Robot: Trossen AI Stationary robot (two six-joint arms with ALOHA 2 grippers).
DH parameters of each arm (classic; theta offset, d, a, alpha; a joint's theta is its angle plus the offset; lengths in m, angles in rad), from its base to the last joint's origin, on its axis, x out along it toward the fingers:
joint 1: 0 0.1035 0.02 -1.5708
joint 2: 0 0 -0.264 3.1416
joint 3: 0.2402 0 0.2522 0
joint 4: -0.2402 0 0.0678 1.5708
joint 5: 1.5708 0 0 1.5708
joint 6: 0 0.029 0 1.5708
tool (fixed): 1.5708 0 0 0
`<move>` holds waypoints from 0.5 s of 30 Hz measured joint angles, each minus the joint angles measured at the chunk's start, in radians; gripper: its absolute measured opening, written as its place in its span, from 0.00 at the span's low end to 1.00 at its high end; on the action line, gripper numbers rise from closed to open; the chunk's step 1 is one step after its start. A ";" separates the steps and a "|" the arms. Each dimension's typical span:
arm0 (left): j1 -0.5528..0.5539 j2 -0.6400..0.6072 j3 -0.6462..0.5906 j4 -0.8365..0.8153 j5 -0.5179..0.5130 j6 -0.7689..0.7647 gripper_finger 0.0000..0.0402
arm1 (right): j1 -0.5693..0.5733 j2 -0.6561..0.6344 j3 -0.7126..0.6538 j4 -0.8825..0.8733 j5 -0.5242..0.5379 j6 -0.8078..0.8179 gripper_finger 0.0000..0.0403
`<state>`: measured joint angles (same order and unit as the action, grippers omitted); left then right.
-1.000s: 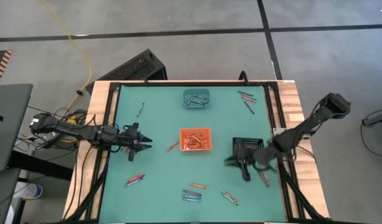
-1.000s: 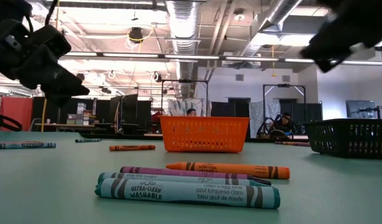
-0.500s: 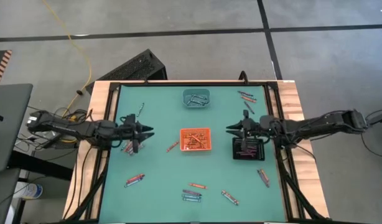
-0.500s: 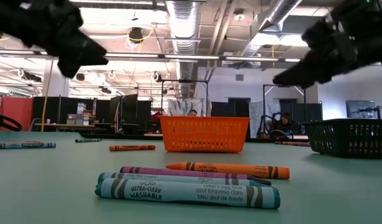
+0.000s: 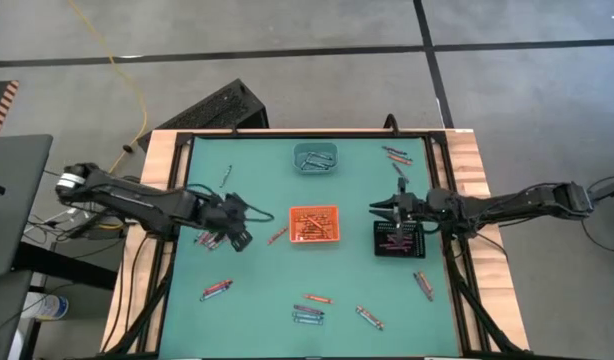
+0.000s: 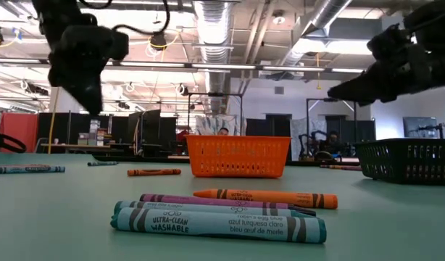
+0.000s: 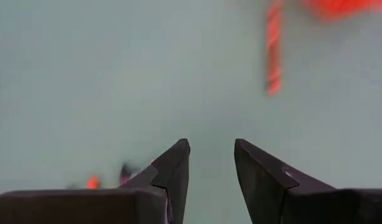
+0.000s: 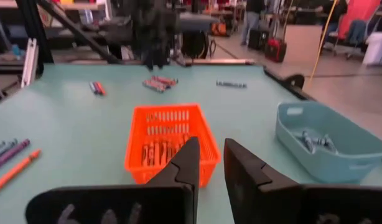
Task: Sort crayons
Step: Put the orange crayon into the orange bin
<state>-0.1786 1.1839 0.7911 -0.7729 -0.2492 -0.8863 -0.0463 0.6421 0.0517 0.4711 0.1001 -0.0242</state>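
Observation:
Crayons lie scattered on the green mat: one orange-red crayon [image 5: 277,235] left of the orange tray [image 5: 315,223], a small cluster [image 5: 205,240] under my left arm, and purple, orange and blue-grey ones [image 6: 222,210] near the front edge. My left gripper [image 5: 237,232] hangs open above the mat left of the orange tray, pointing steeply down, with nothing between its fingers [image 7: 209,152]. The orange-red crayon [image 7: 273,46] lies ahead of it. My right gripper [image 5: 377,210] is held level above the black tray [image 5: 397,238], open and empty [image 8: 209,149], pointing at the orange tray [image 8: 169,140].
A teal tray [image 5: 315,157] with crayons stands at the far middle. More crayons lie at the far right [image 5: 395,158], far left [image 5: 227,177], near left [image 5: 217,289] and near right [image 5: 422,285]. The mat has a raised black frame [image 5: 183,200].
My left gripper has moved a little toward the orange tray and tipped from nearly level to pointing steeply down. My right gripper has swung from the near right of the mat toward the far edge, and is now level over the black tray's far-left corner.

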 joint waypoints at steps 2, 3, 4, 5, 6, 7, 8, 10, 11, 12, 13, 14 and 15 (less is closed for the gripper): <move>-0.014 0.048 -0.002 -0.053 0.018 -0.047 0.30 | 0.000 -0.016 0.000 0.011 0.000 0.000 0.18; -0.015 0.068 -0.008 -0.084 0.022 -0.069 0.30 | 0.001 -0.023 0.000 0.013 0.000 0.000 0.18; -0.013 0.087 -0.011 -0.121 0.026 -0.096 0.30 | 0.004 -0.029 0.000 0.017 0.000 0.002 0.18; -0.005 0.105 -0.016 -0.156 0.029 -0.120 0.30 | 0.007 -0.032 0.001 0.022 -0.001 0.008 0.18; 0.007 0.120 -0.022 -0.186 0.035 -0.140 0.30 | 0.008 -0.035 0.001 0.025 -0.002 0.013 0.18; 0.020 0.133 -0.030 -0.210 0.041 -0.154 0.30 | 0.009 -0.036 0.001 0.026 -0.007 0.014 0.18; 0.035 0.145 -0.037 -0.229 0.047 -0.164 0.30 | 0.009 -0.036 0.001 0.028 -0.016 0.015 0.18; 0.068 0.161 -0.054 -0.234 0.066 -0.162 0.30 | 0.009 -0.035 0.001 0.027 -0.028 0.016 0.18; 0.086 0.167 -0.060 -0.233 0.070 -0.145 0.30 | 0.010 -0.035 0.001 0.027 -0.029 0.016 0.18; 0.102 0.174 -0.062 -0.236 0.073 -0.129 0.30 | 0.012 -0.035 0.001 0.027 -0.030 0.016 0.18; 0.120 0.178 -0.062 -0.243 0.074 -0.110 0.30 | 0.014 -0.034 0.001 0.027 -0.030 0.016 0.18; 0.139 0.179 -0.062 -0.250 0.077 -0.092 0.30 | 0.014 -0.034 0.001 0.025 -0.030 0.016 0.18; 0.157 0.178 -0.063 -0.255 0.077 -0.081 0.30 | 0.014 -0.034 0.001 0.024 -0.031 0.015 0.18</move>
<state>-0.0220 1.3623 0.7284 -1.0281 -0.1719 -0.9674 -0.0322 0.6079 0.0525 0.4947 0.0692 -0.0090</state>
